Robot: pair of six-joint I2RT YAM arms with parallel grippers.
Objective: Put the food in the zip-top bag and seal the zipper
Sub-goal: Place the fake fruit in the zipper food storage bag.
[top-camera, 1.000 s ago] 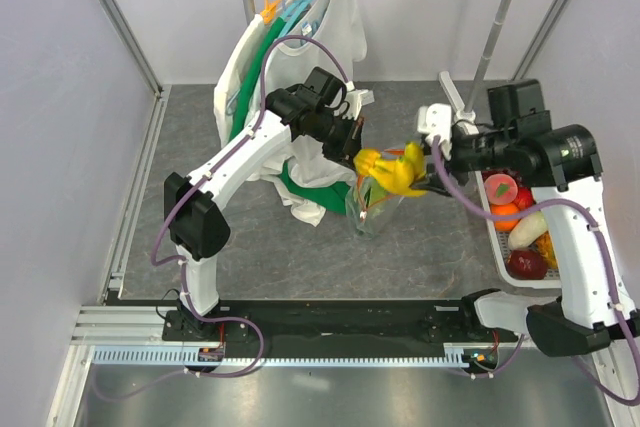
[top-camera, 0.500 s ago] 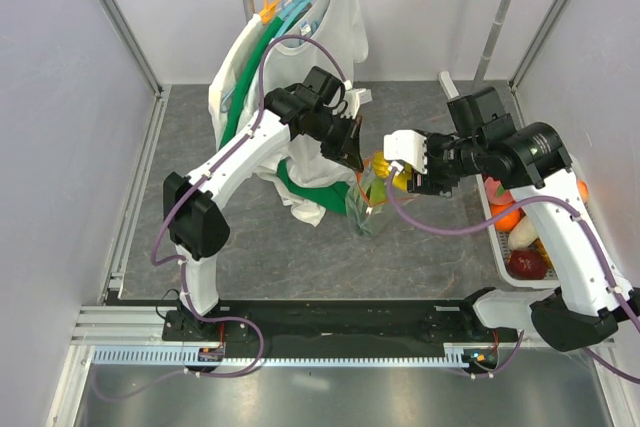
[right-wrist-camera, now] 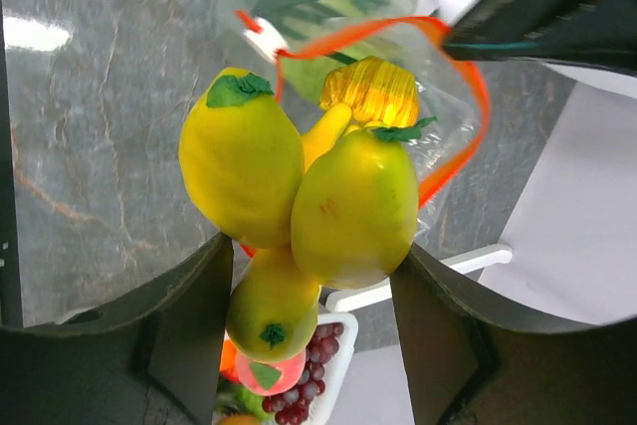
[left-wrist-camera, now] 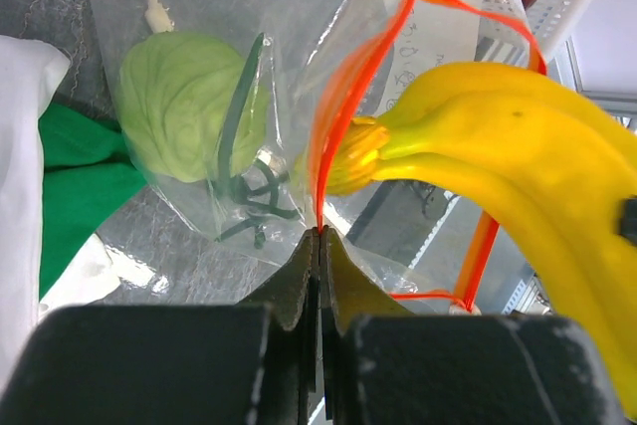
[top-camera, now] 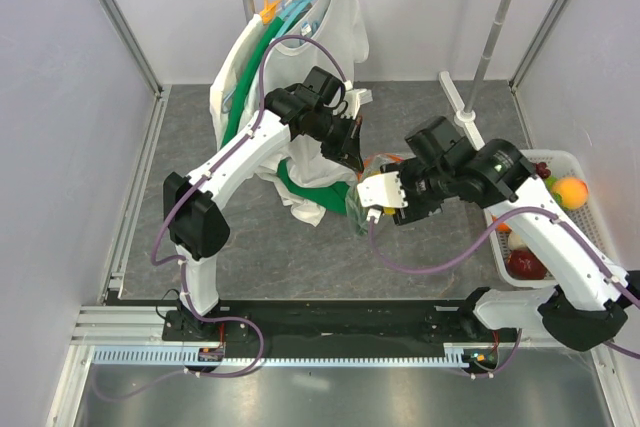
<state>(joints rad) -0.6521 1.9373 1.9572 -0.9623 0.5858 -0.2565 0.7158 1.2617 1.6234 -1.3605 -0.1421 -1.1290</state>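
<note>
The clear zip-top bag hangs open from my left gripper, which is shut on the rim at the red-orange zipper. A pale green cabbage-like piece and dark green onion stalks lie inside it. My right gripper is shut on a bunch of yellow bananas. The bunch's stem points into the bag's mouth, ringed by the zipper. From above, the right gripper covers the bag, just in front of the left gripper.
A white slatted basket at the right edge holds more fruit, among them an orange-yellow one and a dark red one. Shirts hang from a rack behind the left arm. The rack's pole slants at the back right.
The right arm turned its gripper above the bag, bringing the bananas down to the bag's mouth. The left gripper stayed put on the rim.
</note>
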